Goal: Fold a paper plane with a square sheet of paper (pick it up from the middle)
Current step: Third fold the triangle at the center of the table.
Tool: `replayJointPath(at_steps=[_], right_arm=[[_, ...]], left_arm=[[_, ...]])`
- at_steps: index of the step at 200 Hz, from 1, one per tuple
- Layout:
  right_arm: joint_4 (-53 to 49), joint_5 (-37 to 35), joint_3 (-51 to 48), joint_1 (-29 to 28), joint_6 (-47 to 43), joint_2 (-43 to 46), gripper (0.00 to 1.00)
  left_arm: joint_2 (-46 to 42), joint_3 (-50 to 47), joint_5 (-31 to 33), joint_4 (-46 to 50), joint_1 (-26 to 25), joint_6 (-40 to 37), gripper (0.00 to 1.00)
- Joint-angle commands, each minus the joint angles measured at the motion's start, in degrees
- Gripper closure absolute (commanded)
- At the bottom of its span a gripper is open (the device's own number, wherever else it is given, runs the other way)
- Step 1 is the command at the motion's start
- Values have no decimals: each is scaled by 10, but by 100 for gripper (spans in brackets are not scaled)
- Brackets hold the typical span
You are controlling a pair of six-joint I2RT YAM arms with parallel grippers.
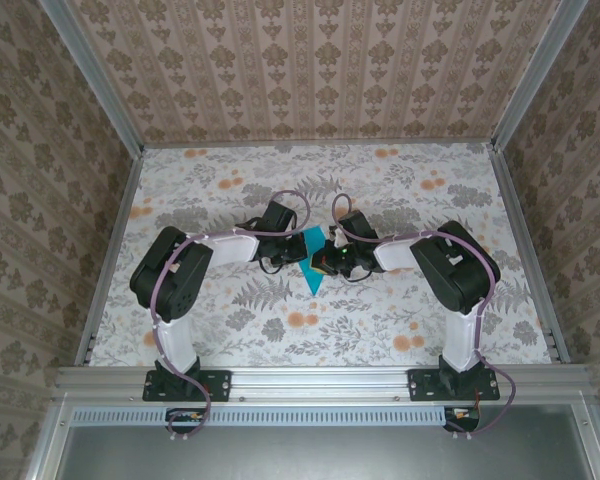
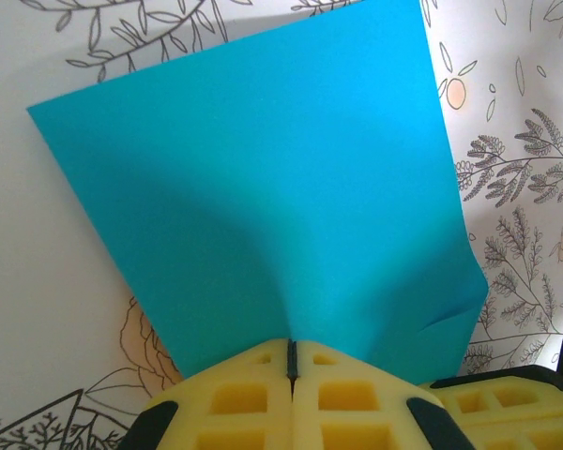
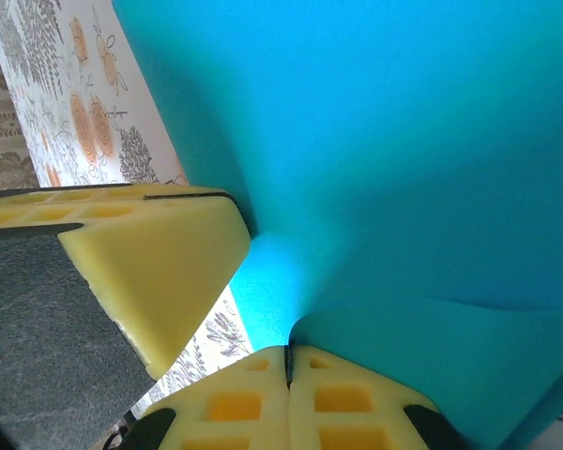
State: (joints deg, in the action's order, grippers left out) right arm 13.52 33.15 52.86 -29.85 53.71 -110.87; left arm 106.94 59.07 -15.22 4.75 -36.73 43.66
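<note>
left gripper (image 2: 290, 364) clamped on plain teal square sheet of paper (image 2: 263, 187); right gripper (image 3: 287, 367) clamped on same sheet.

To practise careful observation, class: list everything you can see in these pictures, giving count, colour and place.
paper: one, teal, mid-table, pinched by both grippers
table: one, white floral print with orange blooms, under everything
walls: three, beige patterned, around the table
rail: one, silver, near edge, carrying the arm bases
left arm: one, black and white, left side, bent inward
right arm: one, black and white, right side, bent inward
left gripper: one, yellow, shut on the paper
right gripper: one, yellow, shut on the paper
</note>
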Motion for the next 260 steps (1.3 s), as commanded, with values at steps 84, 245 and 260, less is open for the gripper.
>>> replayJointPath(at_steps=[84,245,260], right_arm=[[-16,-6,0,0,-9,-9,92],[-39,-17,1,0,-12,-5,66],[-42,-19,1,0,-13,-3,66]], left_arm=[[-22,6,-3,37,0,-1,89],[-127,-62,18,24,12,34,74],[-124,-62,17,21,6,35,76]])
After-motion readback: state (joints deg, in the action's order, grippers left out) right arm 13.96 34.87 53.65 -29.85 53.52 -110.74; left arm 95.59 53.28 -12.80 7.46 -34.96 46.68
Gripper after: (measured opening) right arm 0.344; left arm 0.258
